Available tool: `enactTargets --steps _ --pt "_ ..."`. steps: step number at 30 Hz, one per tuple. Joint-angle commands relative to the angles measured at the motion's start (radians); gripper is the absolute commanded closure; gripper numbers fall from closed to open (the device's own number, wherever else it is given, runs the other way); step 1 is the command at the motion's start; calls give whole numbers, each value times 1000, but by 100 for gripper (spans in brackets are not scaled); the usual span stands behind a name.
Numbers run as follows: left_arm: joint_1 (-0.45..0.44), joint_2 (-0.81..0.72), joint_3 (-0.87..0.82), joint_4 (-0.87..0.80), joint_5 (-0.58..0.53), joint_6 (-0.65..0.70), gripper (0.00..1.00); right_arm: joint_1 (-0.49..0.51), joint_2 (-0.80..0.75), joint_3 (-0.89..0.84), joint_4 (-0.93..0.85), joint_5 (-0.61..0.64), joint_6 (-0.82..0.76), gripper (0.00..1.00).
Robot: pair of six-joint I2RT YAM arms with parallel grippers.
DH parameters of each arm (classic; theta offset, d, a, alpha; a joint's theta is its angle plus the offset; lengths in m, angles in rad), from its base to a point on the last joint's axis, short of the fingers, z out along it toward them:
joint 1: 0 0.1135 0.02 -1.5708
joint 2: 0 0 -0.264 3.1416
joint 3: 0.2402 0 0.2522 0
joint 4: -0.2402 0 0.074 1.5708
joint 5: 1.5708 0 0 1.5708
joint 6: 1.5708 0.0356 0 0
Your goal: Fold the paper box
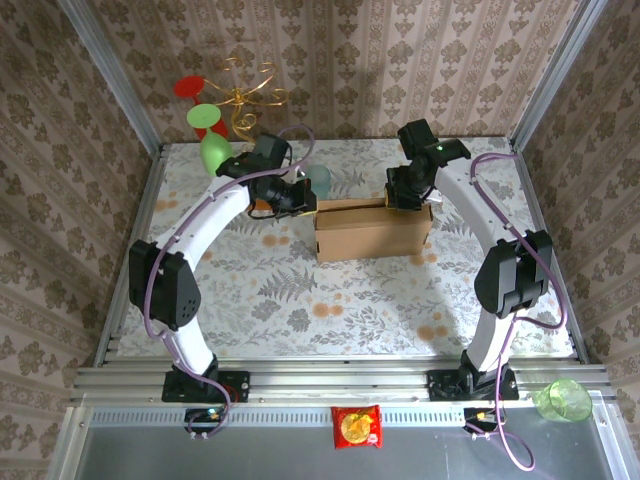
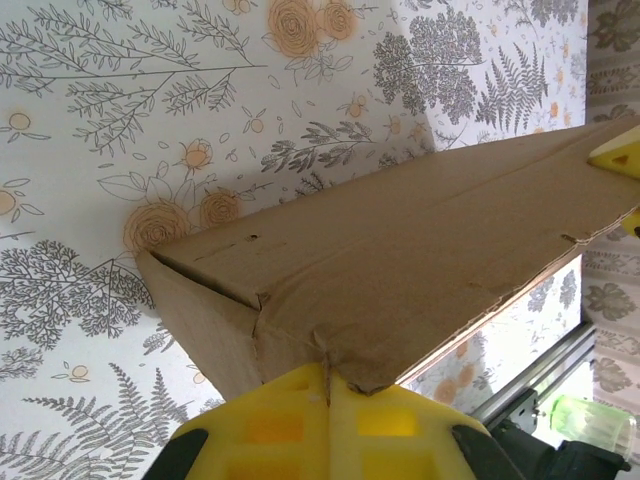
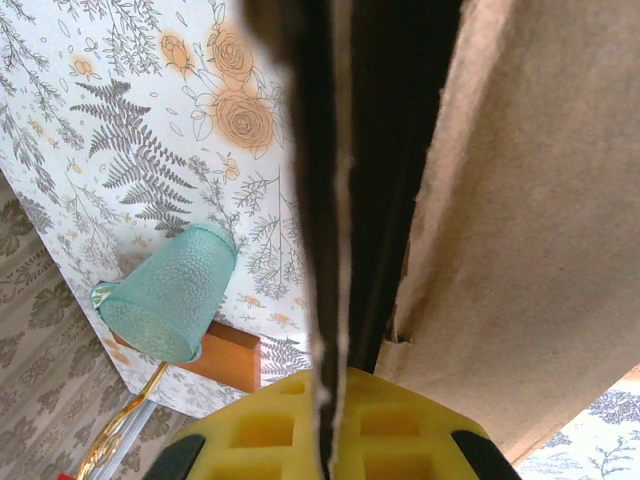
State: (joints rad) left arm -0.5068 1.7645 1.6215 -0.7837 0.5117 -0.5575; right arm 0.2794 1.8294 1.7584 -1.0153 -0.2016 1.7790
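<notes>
Both arms are on the paper box (image 1: 372,232), which sits mid-table with its long side running across the overhead view. The left gripper (image 1: 300,200) works the left end. In its wrist view the yellow fingers (image 2: 270,425) are pressed together on a corner of the carton, with the cardboard seam nipped right between the jaws. The rest of the brown panel runs up and away from them.

The right gripper (image 1: 405,195) is on the back edge, somewhat right of the middle. Its wrist view shows a thin flap edge (image 3: 325,250) dropping straight into the slot between its fingers (image 3: 270,430), jaws clamped on that single sheet. A broad wall of the box stands just to the right of the jaws.

This reads as a flap being worked over while the other end is held, so the right grip should act purely as an anchor. The left has only a corner, and any tug along the box would likely peel it out. The left arm should swing its end in an arc about the crease rather than drag it sideways, and the sheet wants to sit deep between the pads so it bends at the score line.

A teal cup (image 3: 170,295) lies off to the left of the right jaws, over a wooden slab (image 3: 225,355) (apart from the box, but close enough to clip on a wide swing).
</notes>
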Motion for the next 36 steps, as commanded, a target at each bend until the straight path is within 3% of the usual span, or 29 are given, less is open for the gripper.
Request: enactTargets --steps 1,12,36 --pt "-15 -4 -13 65 118 -74 100 15 37 -55 -100 12 -10 100" --pt "-13 -21 -73 115 113 -94 100 14 42 -54 -92 10 -9 100" --pt "-38 -132 -291 283 -4 -79 100 17 38 -55 -77 8 -18 100"
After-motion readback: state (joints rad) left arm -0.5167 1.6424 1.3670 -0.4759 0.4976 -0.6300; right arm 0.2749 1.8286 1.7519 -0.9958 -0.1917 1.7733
